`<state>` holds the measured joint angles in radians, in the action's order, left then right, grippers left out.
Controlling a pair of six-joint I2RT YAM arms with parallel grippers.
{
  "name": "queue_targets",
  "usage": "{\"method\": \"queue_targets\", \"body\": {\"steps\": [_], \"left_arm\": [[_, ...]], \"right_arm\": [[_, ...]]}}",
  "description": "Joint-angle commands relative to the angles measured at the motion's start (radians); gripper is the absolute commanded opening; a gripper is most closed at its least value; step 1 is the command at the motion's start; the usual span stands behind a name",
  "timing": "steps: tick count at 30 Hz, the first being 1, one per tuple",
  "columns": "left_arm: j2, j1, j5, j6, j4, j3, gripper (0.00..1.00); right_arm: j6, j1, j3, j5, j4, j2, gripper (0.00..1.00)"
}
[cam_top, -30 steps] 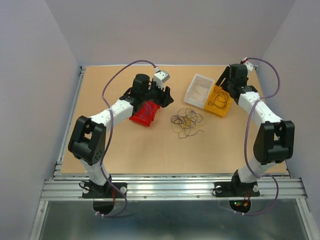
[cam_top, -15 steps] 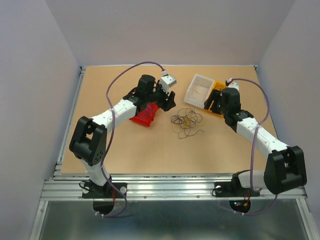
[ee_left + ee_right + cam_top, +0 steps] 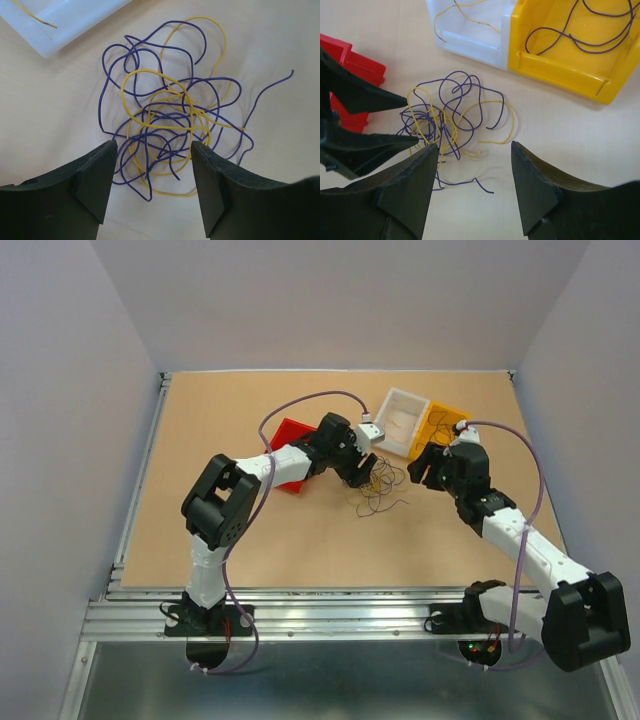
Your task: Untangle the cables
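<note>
1. Cables (image 3: 170,117): purple-yellow tangle lying mid-table.
2. Left gripper (image 3: 152,150) at its 9 o'clock edge, fingers apart, empty.
3. Right gripper (image 3: 475,150) at its 3 o'clock, fingers apart, empty.
4. I see white bin (image 3: 470,42) and yellow bin (image 3: 560,70) at 1 o'clock, holding strands.

left tool (image 3: 152,165) blocks left of the right tool (image 3: 475,165); white bin (image 3: 470,35), yellow bin (image 3: 560,70) ahead; open surface (image 3: 570,130) to its right.

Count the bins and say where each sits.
3. Red bin left of the cables, partly under the left arm; white bin and yellow bin side by side beyond the cables.
</note>
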<state>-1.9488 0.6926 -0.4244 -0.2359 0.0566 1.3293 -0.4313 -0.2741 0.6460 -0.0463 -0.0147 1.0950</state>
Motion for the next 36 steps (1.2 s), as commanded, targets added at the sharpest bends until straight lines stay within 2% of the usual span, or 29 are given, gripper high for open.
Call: {"method": "queue_targets", "body": {"steps": [1, 7, 14, 17, 20, 21, 24, 25, 32, 33, 34, 36], "left_arm": [[-0.022, 0.007, 0.01, 0.035, 0.038, 0.085, 0.71], [-0.03, 0.01, 0.026, 0.063, 0.089, 0.093, 0.66], [-0.007, 0.01, -0.022, 0.09, 0.196, 0.065, 0.61], [-0.067, 0.013, -0.019, 0.107, 0.206, 0.125, 0.58], [-0.114, 0.021, -0.005, 0.115, 0.163, 0.175, 0.42], [-0.125, 0.022, -0.008, 0.113, 0.161, 0.18, 0.25], [-0.105, 0.025, 0.004, 0.099, 0.161, 0.16, 0.02], [-0.095, 0.025, 0.01, 0.098, 0.163, 0.151, 0.0], [0.074, 0.025, 0.007, 0.063, 0.14, 0.067, 0.01], [0.089, 0.025, 0.016, 0.057, 0.129, 0.065, 0.11], [0.097, 0.025, 0.027, 0.047, 0.118, 0.058, 0.41], [0.106, 0.025, 0.061, 0.035, 0.138, 0.027, 0.59]], "right_arm": [[-0.017, -0.01, -0.051, -0.003, 0.059, -0.063, 0.65], [-0.03, -0.01, -0.089, -0.015, 0.059, -0.15, 0.64], [-0.046, -0.01, -0.095, -0.027, 0.062, -0.161, 0.64], [-0.052, -0.01, -0.095, -0.029, 0.07, -0.156, 0.64], [-0.053, -0.011, -0.1, -0.029, 0.071, -0.158, 0.63], [-0.053, -0.011, -0.103, -0.029, 0.071, -0.167, 0.63], [-0.05, -0.011, -0.112, -0.036, 0.071, -0.188, 0.63], [-0.049, -0.011, -0.118, -0.036, 0.071, -0.202, 0.63], [-0.017, -0.01, -0.135, -0.029, 0.07, -0.224, 0.64], [-0.015, -0.011, -0.137, -0.029, 0.07, -0.224, 0.64], [-0.014, -0.01, -0.135, -0.03, 0.07, -0.224, 0.64], [-0.012, -0.01, -0.135, -0.029, 0.07, -0.222, 0.64]]}}
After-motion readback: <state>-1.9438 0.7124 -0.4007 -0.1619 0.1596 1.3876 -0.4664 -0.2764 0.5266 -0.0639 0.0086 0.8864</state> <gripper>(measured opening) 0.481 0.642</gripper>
